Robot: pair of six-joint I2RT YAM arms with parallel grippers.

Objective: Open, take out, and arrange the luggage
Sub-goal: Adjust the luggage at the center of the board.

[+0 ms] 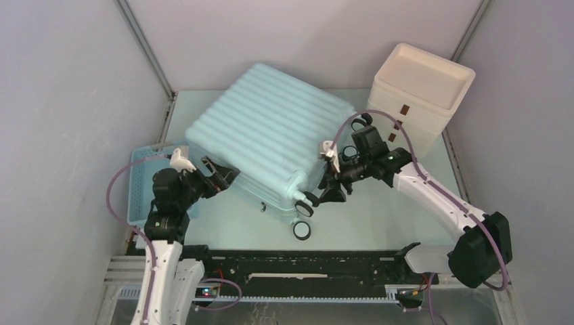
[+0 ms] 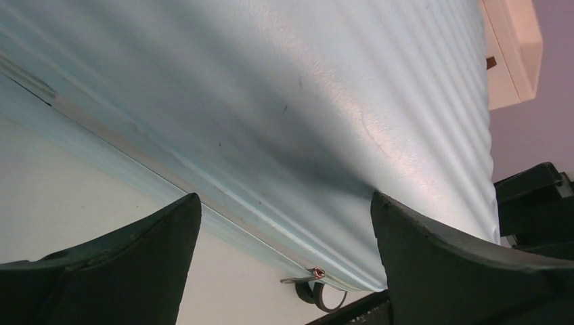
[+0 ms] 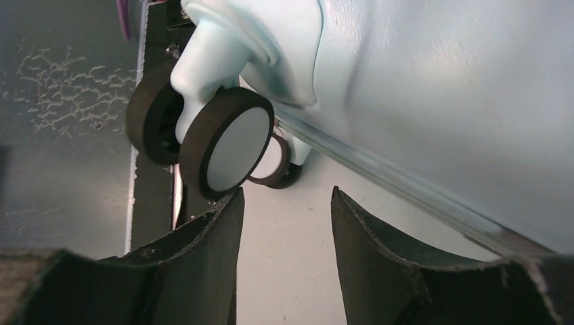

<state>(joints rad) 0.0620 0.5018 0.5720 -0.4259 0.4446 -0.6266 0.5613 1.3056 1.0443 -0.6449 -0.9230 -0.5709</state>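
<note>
Left hand point(image 2: 284, 198) is seen spread wide, holding nothing; the luggage point(image 1: 271, 135) is found lying on the counter point(image 1: 379, 217) just ahead of its fingertips. Right hand point(image 3: 286, 193) is noted narrowly parted and empty, with a luggage wheel point(image 3: 230, 142) just beyond its fingertips.

Beyond my left fingers point(image 2: 122, 264) the suitcase point(image 2: 284, 101) overruns the frame; past my right fingers point(image 3: 203, 257), a wheel point(image 3: 274, 162) sits half hidden.
</note>
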